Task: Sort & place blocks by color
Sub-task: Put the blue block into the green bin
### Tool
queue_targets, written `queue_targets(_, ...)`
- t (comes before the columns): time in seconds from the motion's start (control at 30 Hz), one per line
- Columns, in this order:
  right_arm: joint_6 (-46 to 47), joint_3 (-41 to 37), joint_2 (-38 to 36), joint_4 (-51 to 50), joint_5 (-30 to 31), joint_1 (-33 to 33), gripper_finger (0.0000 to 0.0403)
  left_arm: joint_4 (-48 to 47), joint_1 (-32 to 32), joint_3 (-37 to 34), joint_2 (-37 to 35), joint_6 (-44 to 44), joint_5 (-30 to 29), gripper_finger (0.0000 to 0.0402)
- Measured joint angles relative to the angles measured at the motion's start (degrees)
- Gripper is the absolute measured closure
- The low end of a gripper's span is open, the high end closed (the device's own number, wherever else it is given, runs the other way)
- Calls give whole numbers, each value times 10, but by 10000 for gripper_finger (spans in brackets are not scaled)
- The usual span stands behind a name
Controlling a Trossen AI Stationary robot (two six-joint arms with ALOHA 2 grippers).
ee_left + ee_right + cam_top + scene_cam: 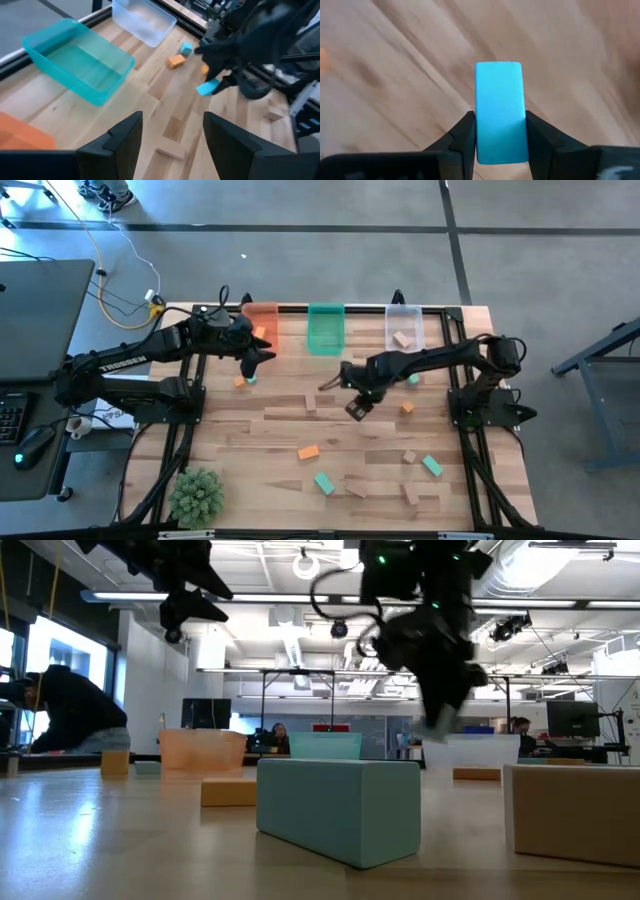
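Note:
My right gripper (357, 408) hangs over the middle of the table, shut on a teal block (500, 112); the left wrist view shows that block (206, 88) below the dark fingers. My left gripper (172, 145) stands open and empty at the far left, beside the orange bin (262, 320). The green bin (325, 328) and the clear bin (403, 326) stand along the far edge, a tan block (402, 338) lying in the clear one. Loose blocks lie flat on the table: orange (308, 451), teal (324, 482), tan (410, 456). My right gripper pinches the teal block's two long sides (482, 135) between its two fingers, at the block's end nearer the wrist. The fingers come steeply from above. The block's other end (499, 70) sticks out past the fingertips, and the block is lifted clear of the table.
An orange block (240, 381) and a teal block (251, 380) lie under my left arm. An orange block (407, 408) and a teal one (413, 380) lie near the right arm. A green plant (196, 495) stands at the near left corner. People show in the room beyond the table.

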Motion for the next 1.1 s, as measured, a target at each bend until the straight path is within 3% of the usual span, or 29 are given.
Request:
queue_targets(0.37,-135,95,0,77,-5,-90,296,0,0,0,0,6,-83,204)
queue_targets(0.67,-217,111,0,186,-6,-157,296,0,0,0,0,8,-117,204)
queue_targets(1.1,-354,111,20,356,98,-197,296,0,0,0,0,9,-118,204)
